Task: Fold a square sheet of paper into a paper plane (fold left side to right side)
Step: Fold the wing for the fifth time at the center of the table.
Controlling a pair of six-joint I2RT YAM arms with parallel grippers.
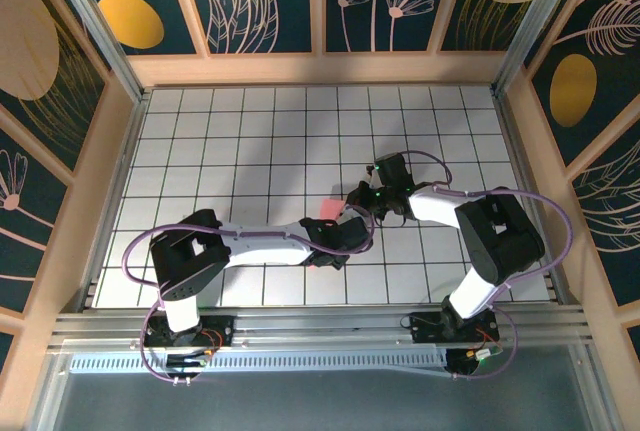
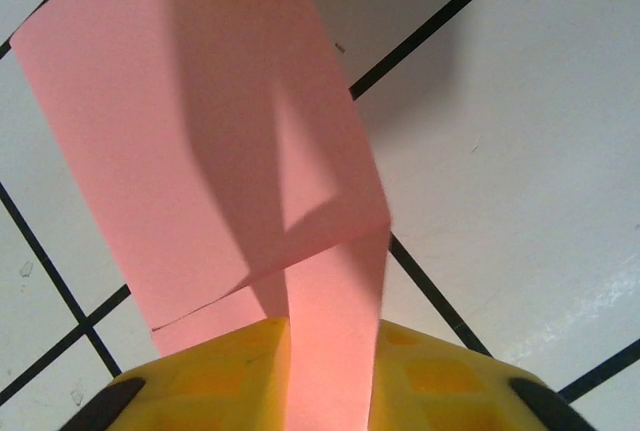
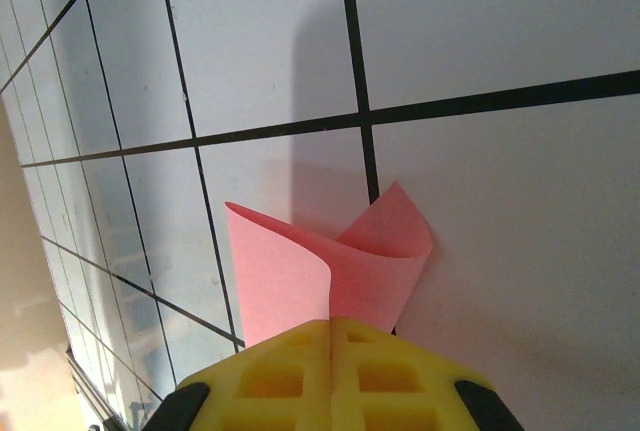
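left gripper [image 2: 332,333] yellow pads closing in on a raised strip of the square sheet of paper [image 2: 200,131], strip standing between them but not yet pinched; right gripper [image 3: 330,327] pads pressed together, pinching a curled corner of the same sheet; paper salmon-pink, thin, plain, one flap folded over with a sharp crease in left wrist view, curled cone-like in right wrist view; it lies mid-way on the white tiled table [image 1: 250,131], black grid lines, between both wrists
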